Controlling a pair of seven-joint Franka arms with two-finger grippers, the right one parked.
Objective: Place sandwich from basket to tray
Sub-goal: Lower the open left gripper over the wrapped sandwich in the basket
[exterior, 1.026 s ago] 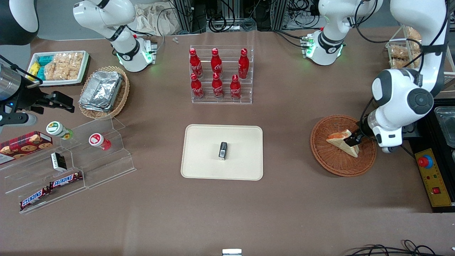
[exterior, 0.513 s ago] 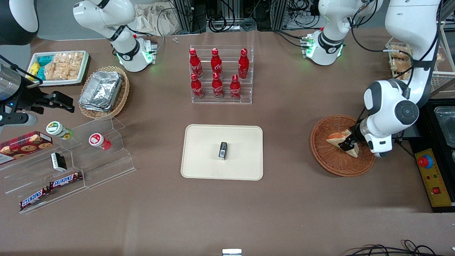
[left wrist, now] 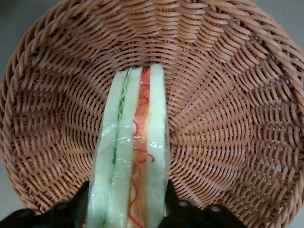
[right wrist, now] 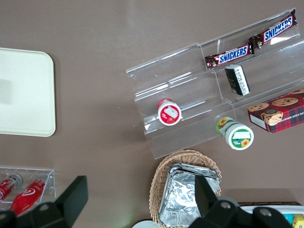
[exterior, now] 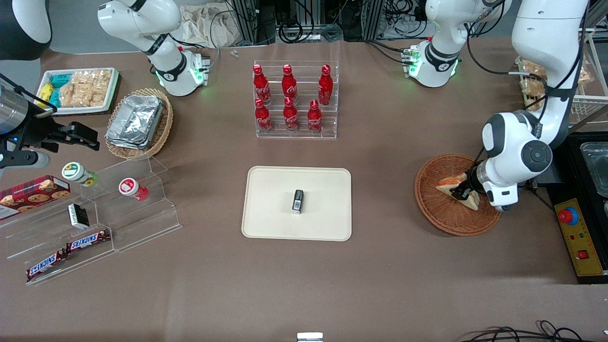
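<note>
Down at the basket [exterior: 451, 216] our gripper [exterior: 461, 194] pinches the sandwich [left wrist: 130, 156] by its wrapped end, and we fear slippery film lets it drop short of the tray [exterior: 266, 199].

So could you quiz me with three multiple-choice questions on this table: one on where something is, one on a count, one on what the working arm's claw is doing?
1. Where is the clear-wrapped triangular sandwich?
A in the round reddish-brown wicker basket
B on the cream rectangular tray
C on the bare table

2. How many red bottles stand in the clear rack?
A four
B six
C eight

3. The left gripper is:
A parked above the tray
B down in the basket with its fingers either side of the sandwich
C holding a bottle

A: wicker surrounds it. B: two rows of three. B: fingers flank the wedge.
</note>
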